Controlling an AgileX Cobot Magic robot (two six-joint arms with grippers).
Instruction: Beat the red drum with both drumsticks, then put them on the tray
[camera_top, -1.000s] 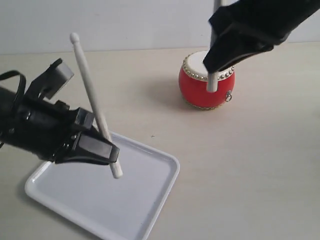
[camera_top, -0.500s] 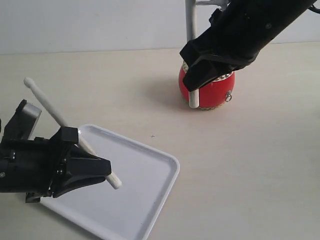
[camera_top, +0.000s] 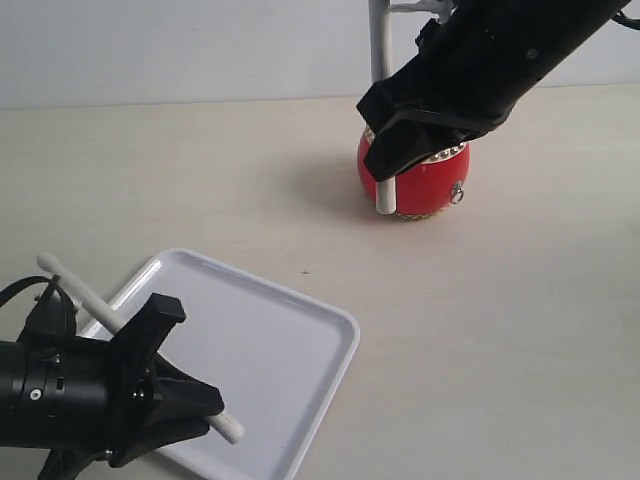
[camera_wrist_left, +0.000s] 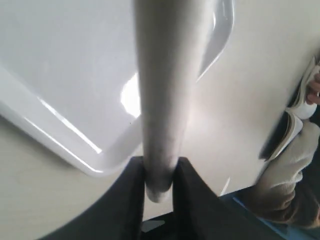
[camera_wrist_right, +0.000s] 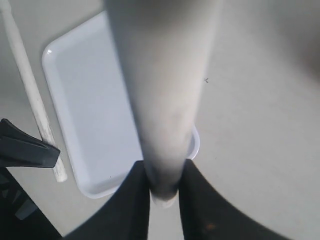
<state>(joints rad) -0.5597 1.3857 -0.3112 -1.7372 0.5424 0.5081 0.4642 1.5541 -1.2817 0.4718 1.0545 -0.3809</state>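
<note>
While the right gripper (camera_top: 392, 165) has hardly shifted in the last half second, clamped on the right drumstick (camera_top: 378, 40) held upright in the air, well above the table, the left gripper (camera_top: 205, 412) has dropped low over the tray (camera_top: 290, 330); its jaws pinch the left drumstick (camera_top: 85, 297), now tipped nearly flat, butt end above the tray's near rim; whether it touches is unclear; beating looks finished, so release onto the tray seems next; the right stick has yet to travel there.
</note>
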